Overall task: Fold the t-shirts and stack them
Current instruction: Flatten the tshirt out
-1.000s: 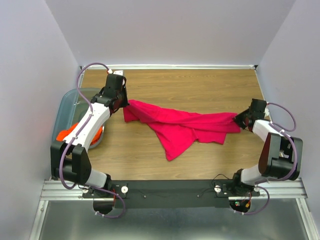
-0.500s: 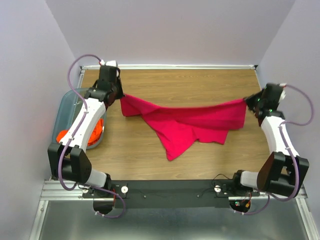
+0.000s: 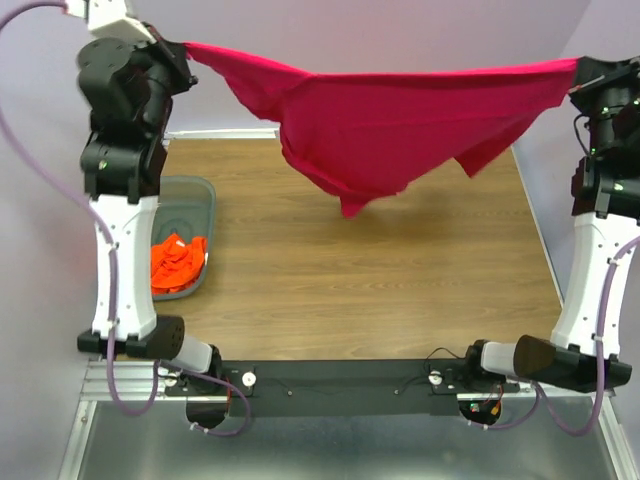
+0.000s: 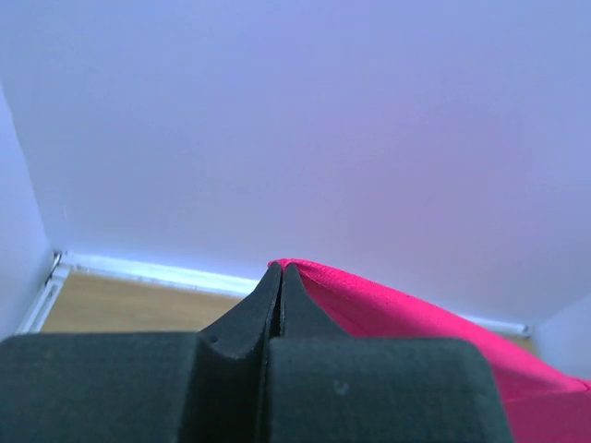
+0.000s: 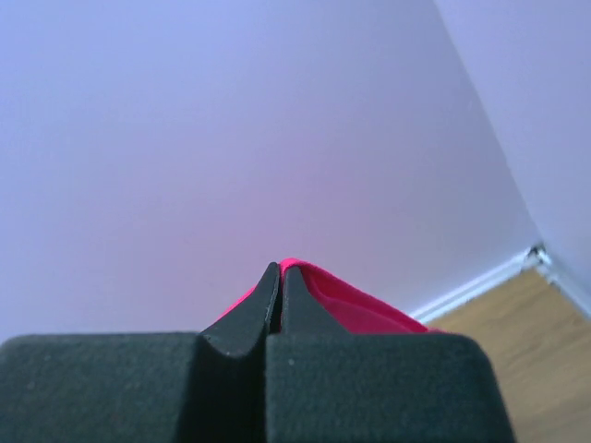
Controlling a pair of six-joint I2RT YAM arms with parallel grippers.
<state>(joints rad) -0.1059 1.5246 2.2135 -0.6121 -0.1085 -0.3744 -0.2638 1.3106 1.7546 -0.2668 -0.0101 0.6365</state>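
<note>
Up off the table (image 3: 400, 290) goes the pink t-shirt (image 3: 370, 130).
Its opposite edges sit clamped in the left gripper (image 3: 178, 50) and right gripper (image 3: 583, 70); light, limp cloth sags between them.

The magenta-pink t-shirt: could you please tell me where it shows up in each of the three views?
Top external: the magenta-pink t-shirt hangs across the top, between the left claw and the right claw.
Left wrist: the t-shirt is at lower right, trailing from the left claw.
Right wrist: the t-shirt is at bottom centre, just right of the right claw.
Shared landmark: the wooden table.
</note>
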